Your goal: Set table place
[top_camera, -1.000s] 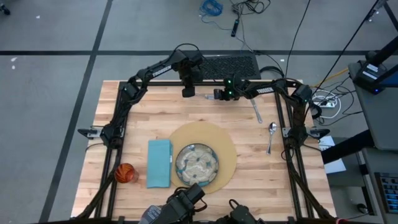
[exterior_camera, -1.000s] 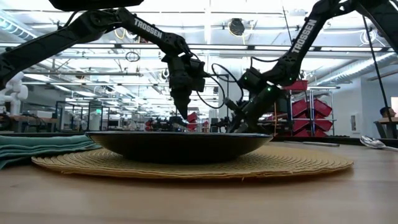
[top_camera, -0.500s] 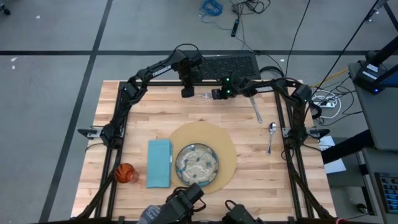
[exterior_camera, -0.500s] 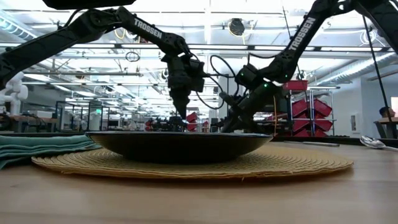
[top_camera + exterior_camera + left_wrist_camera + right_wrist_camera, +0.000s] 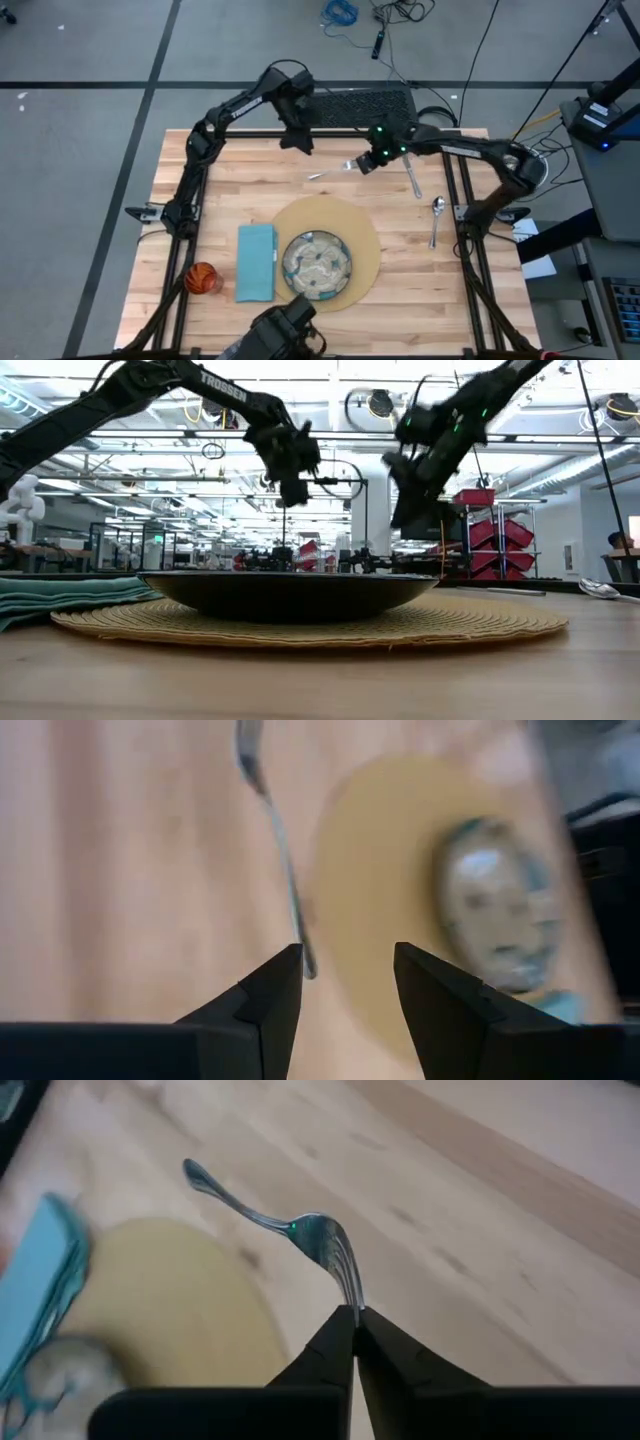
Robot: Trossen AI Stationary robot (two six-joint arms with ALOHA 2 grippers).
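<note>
Right gripper (image 5: pixel 362 165) pinched on fork (image 5: pixel 333 170) tines above table (image 5: pixel 230 190) far edge, left gripper (image 5: pixel 302 146) open alongside, knife (image 5: pixel 412 176), spoon (image 5: pixel 436 216) near right edge, mat (image 5: pixel 365 235), plate (image 5: pixel 316 265), napkin (image 5: pixel 256 262), cup (image 5: pixel 201 278) along near edge.

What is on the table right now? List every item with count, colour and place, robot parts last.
Table: one, light wood, black frame.
Mat: one, tan, round, centre front.
Plate: one, greenish patterned, on the mat.
Napkin: one, light blue, left of the plate.
Cup: one, orange, left of the napkin.
Fork: one, silver, held by its tines above the table.
Knife: one, silver, right rear.
Spoon: one, silver, right of the mat.
Left gripper: open, empty, rear.
Right gripper: shut on the fork.
</note>
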